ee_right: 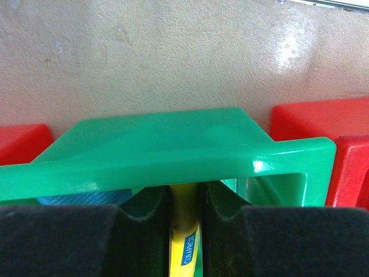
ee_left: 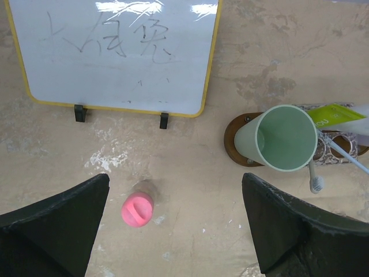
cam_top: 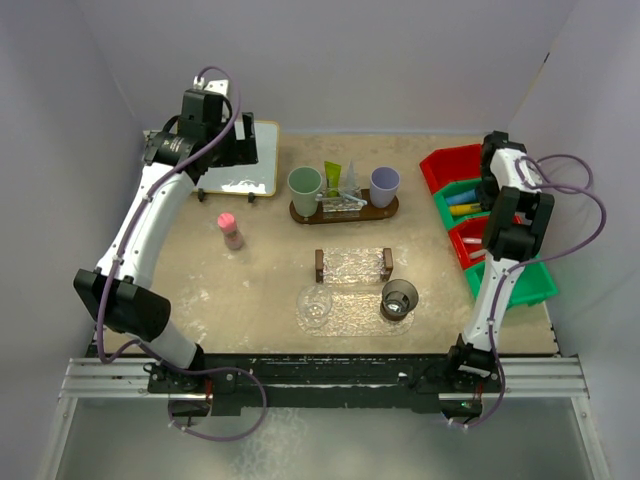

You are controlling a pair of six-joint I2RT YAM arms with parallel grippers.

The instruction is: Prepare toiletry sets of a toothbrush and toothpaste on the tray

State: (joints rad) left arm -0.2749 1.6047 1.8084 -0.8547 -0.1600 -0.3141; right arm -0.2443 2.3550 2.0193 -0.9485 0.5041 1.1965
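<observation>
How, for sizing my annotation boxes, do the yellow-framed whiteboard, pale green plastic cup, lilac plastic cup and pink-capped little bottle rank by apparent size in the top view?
1. yellow-framed whiteboard
2. pale green plastic cup
3. lilac plastic cup, slightly smaller
4. pink-capped little bottle, close but slimmer

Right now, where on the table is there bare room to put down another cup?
The widest bare patch is near-left, between the pink-capped bottle, the clear tray and the near table edge. A smaller one lies between the brown tray and the bins. The middle, around both trays, is crowded.
</observation>
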